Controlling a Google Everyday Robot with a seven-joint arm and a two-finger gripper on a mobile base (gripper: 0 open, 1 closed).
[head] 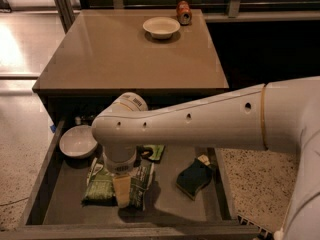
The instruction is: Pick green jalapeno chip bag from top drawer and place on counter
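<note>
The top drawer (45, 184) stands pulled open below the counter (130, 59). The green jalapeno chip bag (99, 186) lies flat and crinkled on the drawer bottom, left of centre, with whitish lettering. My gripper (121, 191) points straight down from the white arm and sits over the middle of the bag, at or just above its surface. The arm hides the bag's upper part.
A white bowl (77, 141) sits in the drawer's back left corner. A small brighter green packet (152, 152) peeks out behind the arm. A dark green object (194, 178) lies at the drawer's right. On the counter stand a white bowl (161, 27) and a can (184, 12).
</note>
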